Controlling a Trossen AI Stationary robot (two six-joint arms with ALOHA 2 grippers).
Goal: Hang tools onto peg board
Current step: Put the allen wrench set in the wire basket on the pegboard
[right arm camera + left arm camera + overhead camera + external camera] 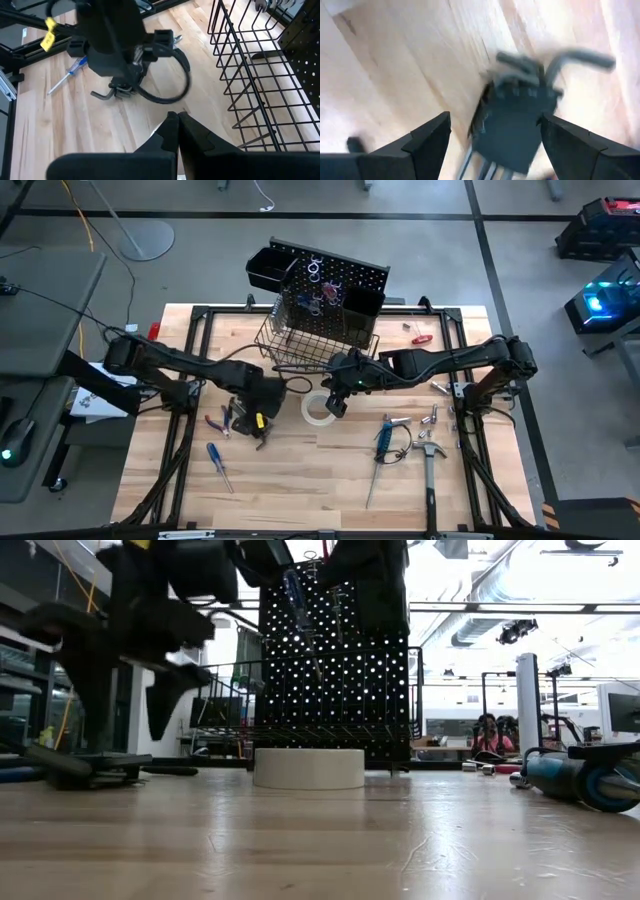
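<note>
While both dark arms reach in over the pale wooden bench (pixel 300 470), loose tools lie along its near edge: a blue-handled screwdriver (pixel 219 465) at lower left of the overhead frame, and a black-handled hammer (pixel 430 470) at lower right with another blue-handled tool (pixel 383 438) just beside it. Red-handled pliers (pixel 216 421) rest left of centre. Close by them, the left pincer (pixel 258 423) hangs low over a dark set of bent metal keys (pixel 517 120), its fingers (pixel 427 137) spread wide apart on either side and gripping nothing. A white tape roll (pixel 319 407) sits flat at the centre. Just above the roll, the right pincer (pixel 337 406) has its fingers pressed together, empty. Farther back stands the black peg board (pixel 335 280) with a wire basket (pixel 300 340) at its foot and tools already hung on it.
</note>
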